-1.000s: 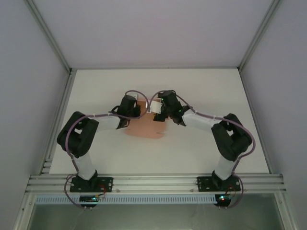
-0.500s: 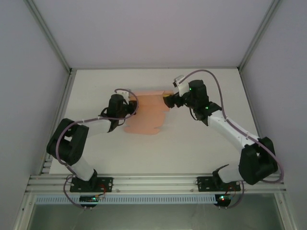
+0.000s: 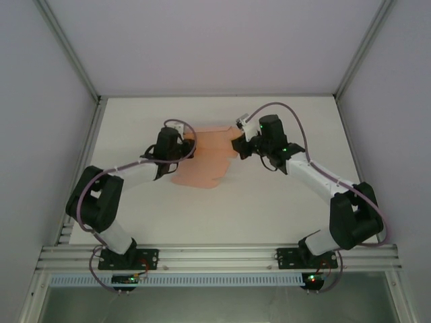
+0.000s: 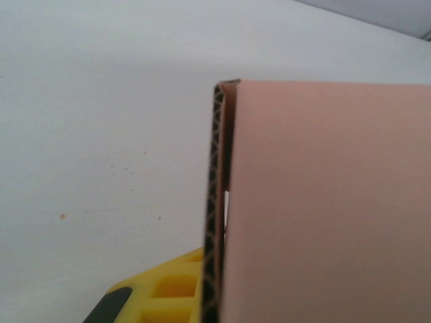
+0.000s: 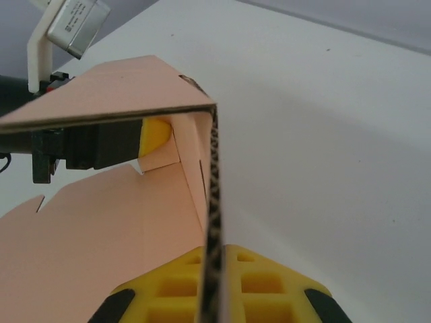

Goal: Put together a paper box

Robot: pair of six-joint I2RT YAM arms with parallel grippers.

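The salmon-pink paper box lies partly unfolded at the table's middle, its far part lifted between my two grippers. My left gripper holds the sheet's far left edge. In the left wrist view a yellow finger presses against the corrugated edge, and the pink panel hides the other finger. My right gripper is shut on the far right edge. In the right wrist view the paper box rises as a wall between both yellow fingers, with a panel folded over toward the left gripper.
The white table is bordered by grey enclosure walls and an aluminium rail at the near edge. Both arms reach toward the far middle, with bare tabletop on either side of the sheet.
A second ago both grippers were close together over the sheet. They have since spread to its far corners, and in the last half second the right gripper drew slightly left, raising the far panel.
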